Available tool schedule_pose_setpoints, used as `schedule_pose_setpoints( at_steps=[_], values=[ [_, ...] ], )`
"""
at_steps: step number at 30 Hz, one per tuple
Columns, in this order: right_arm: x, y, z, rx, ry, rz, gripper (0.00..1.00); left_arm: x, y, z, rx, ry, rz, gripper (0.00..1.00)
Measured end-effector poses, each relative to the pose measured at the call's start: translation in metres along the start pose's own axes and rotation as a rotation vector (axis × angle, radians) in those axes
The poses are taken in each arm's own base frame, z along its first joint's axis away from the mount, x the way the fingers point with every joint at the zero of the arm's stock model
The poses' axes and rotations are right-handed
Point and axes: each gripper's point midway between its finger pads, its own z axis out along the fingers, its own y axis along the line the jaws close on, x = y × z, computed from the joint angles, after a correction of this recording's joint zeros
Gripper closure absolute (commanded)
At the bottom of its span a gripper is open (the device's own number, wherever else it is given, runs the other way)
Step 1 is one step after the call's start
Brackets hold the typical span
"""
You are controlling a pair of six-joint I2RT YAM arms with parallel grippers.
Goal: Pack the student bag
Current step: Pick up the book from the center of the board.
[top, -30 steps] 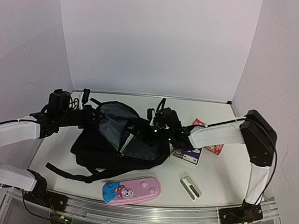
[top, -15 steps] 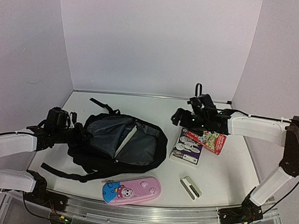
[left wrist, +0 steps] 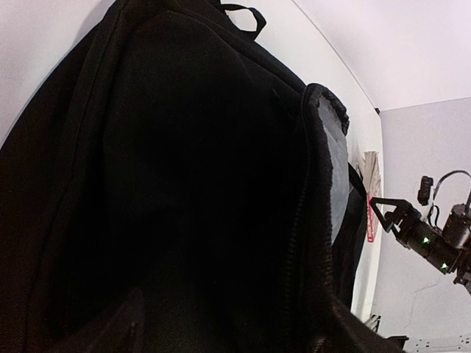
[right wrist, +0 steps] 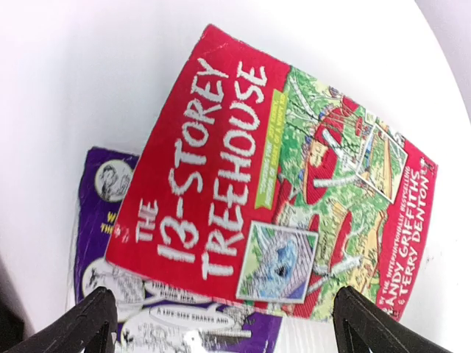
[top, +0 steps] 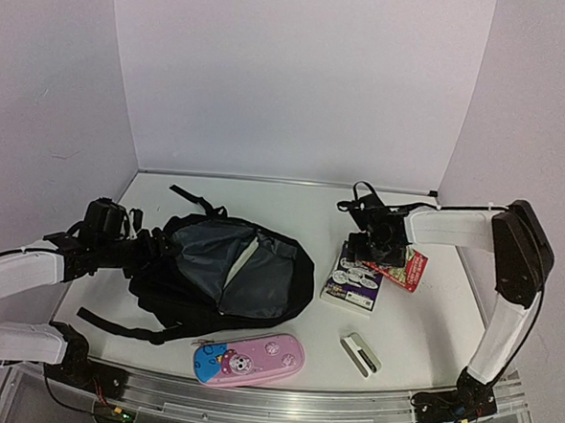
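Your right fingers (right wrist: 87, 327) are spread wide directly over the red book (right wrist: 272, 184), which overlaps the purple book (top: 355, 288) on the bench (top: 429, 326). The bag (top: 222, 265) lies well to their left, mouth agape, with your left fingers (top: 146, 249) at its far-left edge. Whether those are clamping fabric, I cannot tell.

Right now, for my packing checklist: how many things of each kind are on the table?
Backpack: 1
Books: 2, a red book and a purple book
Pencil case: 1
Small dark-and-white item, kind unclear: 1
Total: 5
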Motion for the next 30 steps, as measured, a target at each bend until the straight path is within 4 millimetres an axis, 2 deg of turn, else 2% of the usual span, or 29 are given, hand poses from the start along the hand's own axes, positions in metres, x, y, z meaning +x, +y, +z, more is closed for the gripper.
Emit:
schedule_pose_setpoints(
  at_steps=[5,11,14,22,25,30],
  values=[
    [-0.021,0.012,0.017,0.039,-0.028,0.015,0.02,-0.004,-0.006,-0.003,0.000,-0.002,0.022,0.11],
    [-0.056,0.017,0.032,0.094,-0.095,0.084,0.02,-0.002,-0.002,-0.007,-0.024,0.003,0.038,0.08],
    [-0.066,0.014,0.046,0.139,-0.110,0.106,0.08,-0.002,0.000,-0.008,-0.032,0.003,0.046,0.06],
    [-0.073,0.008,0.083,0.272,-0.111,0.086,0.24,0.000,0.004,-0.010,-0.054,0.010,0.059,0.05],
    [-0.077,0.007,0.089,0.305,-0.114,0.075,0.30,-0.001,0.002,-0.011,-0.052,0.009,0.067,0.05],
    [-0.080,0.005,0.092,0.340,-0.111,0.058,0.31,-0.002,0.002,-0.012,-0.053,0.008,0.068,0.04]
  ],
)
